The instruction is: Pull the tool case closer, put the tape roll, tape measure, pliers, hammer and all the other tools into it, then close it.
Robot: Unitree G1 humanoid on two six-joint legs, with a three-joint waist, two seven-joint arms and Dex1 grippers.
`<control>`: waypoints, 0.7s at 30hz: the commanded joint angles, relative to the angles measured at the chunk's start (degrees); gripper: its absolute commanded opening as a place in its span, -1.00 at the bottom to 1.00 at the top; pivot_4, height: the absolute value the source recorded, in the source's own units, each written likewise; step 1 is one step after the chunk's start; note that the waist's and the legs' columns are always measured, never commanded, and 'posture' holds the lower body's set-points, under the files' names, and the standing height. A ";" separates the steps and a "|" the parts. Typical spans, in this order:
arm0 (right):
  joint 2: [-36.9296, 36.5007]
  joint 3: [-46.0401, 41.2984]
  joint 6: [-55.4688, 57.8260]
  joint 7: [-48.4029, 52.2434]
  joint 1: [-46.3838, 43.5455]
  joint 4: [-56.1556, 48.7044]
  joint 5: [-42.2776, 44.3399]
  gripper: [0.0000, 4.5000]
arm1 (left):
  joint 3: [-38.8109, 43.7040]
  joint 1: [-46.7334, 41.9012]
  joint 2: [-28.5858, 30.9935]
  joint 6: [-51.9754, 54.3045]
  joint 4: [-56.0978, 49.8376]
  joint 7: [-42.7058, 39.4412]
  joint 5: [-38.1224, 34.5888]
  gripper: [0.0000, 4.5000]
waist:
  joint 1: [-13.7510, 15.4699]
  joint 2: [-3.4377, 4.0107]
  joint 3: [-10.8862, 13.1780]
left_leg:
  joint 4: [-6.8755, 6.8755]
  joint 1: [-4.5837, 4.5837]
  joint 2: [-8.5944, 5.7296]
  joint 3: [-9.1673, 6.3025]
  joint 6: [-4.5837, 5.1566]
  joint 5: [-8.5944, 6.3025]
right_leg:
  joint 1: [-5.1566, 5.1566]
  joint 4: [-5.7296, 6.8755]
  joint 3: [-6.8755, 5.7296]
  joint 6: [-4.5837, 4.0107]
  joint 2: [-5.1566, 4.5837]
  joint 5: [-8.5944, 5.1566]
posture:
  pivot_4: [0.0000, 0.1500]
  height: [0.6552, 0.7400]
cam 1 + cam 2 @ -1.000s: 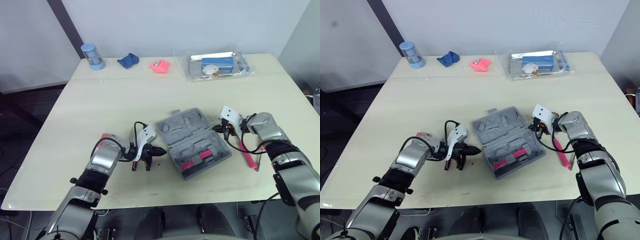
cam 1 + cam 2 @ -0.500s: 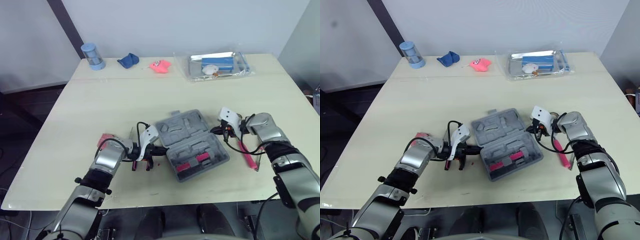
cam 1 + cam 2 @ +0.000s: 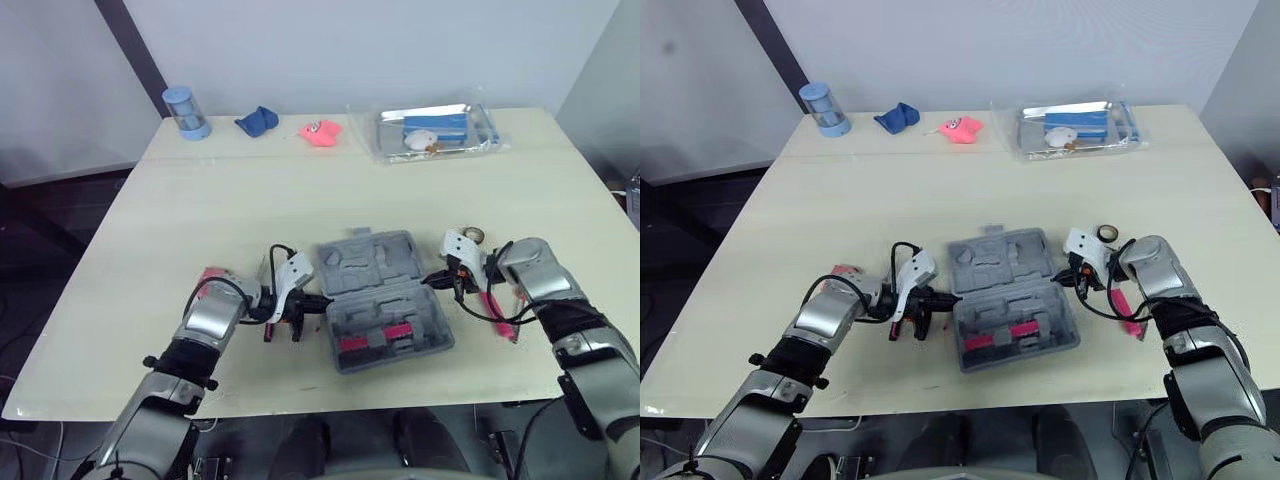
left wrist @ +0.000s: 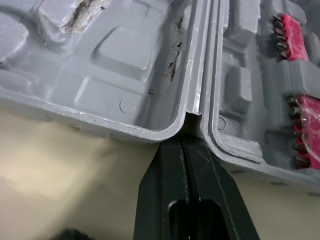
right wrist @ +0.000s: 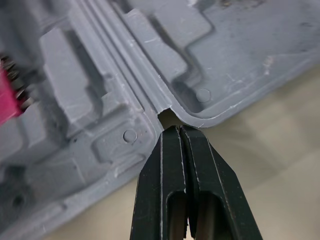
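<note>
Your tool case (image 3: 385,300) lies open near the table's front edge, between the arms. The left gripper (image 3: 320,300) and right gripper (image 3: 430,281) are each clenched on nothing, tips nosed into the hinge notch at opposite ends. Pull unevenly and the case will likely swivel, or a tip will slip out (neither has a real grasp). The wrist views show that notch contact. The head views add the tape roll (image 3: 472,235) and a pink-handled tool (image 3: 498,312) beside your right arm.

Silver arms (image 3: 212,318) — white wrist housings (image 3: 297,271) (black cables (image 3: 228,284)) — black fingers (image 4: 165,185).
</note>
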 commanded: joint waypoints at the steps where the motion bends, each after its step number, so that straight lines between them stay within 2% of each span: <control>1: -1.30 0.98 3.87 2.95 2.79 -8.34 2.50 -0.98 | -1.23 0.27 0.73 0.35 -4.15 -2.38 -0.71 -1.00 | 0.11 0.00 0.00 | 0.01 -0.01 -0.01 -0.01 0.01 -0.01 | 0.00 0.00 0.00 0.00 0.00 0.00 | 1.00 1.00; 7: -4.22 1.53 11.28 4.07 9.71 -20.32 4.97 -0.98 | -3.72 3.79 3.77 1.04 -9.16 -7.18 -1.30 -1.00 | 0.55 0.00 0.00 | 0.01 -0.05 -0.01 -0.05 0.08 -0.05 | 0.00 -0.03 -0.05 0.00 -0.01 0.00 | 1.00 1.00; 14: -6.66 2.05 19.02 3.72 16.17 -31.94 8.16 -0.98 | -3.67 5.08 6.42 0.61 -10.62 -8.08 -0.67 -1.00 | 1.58 0.00 0.00 | 0.05 -0.04 -0.01 -0.09 0.23 -0.13 | 0.01 0.02 -0.07 0.00 0.00 -0.01 | 1.00 1.00; 21: -8.26 2.59 23.05 1.94 19.49 -37.78 10.76 -0.98 | -3.88 6.56 9.38 0.35 -12.51 -9.88 -0.94 -1.00 | 1.61 -0.01 0.00 | 0.06 -0.05 -0.01 -0.09 0.24 -0.14 | 0.02 0.00 -0.08 0.00 0.00 -0.01 | 1.00 1.00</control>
